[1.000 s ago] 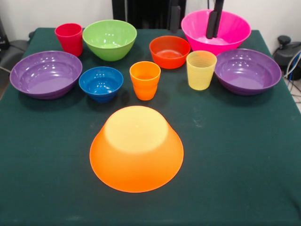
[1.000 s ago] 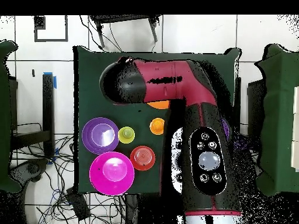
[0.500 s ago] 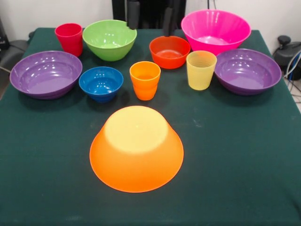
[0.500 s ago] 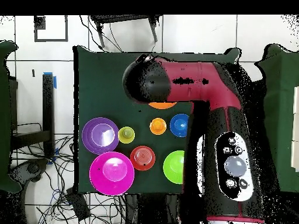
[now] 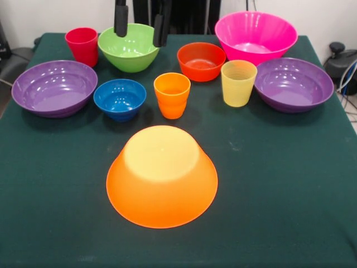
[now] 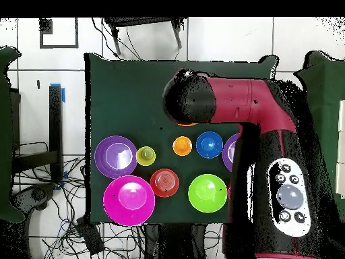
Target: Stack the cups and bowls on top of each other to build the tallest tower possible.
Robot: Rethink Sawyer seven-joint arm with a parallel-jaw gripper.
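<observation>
The yellow-orange bowl [image 5: 162,176] lies upside down alone at the table's [image 5: 279,212] near middle, nothing stacked on it. Behind it stand the orange cup [image 5: 172,95], blue bowl [image 5: 119,99] and green bowl [image 5: 129,47]. High over the yellow-orange bowl hangs the gripper [image 5: 140,23], jaws spread wide and empty.

tool [image 5: 140,23] shifted left in the front view, high over the table
</observation>
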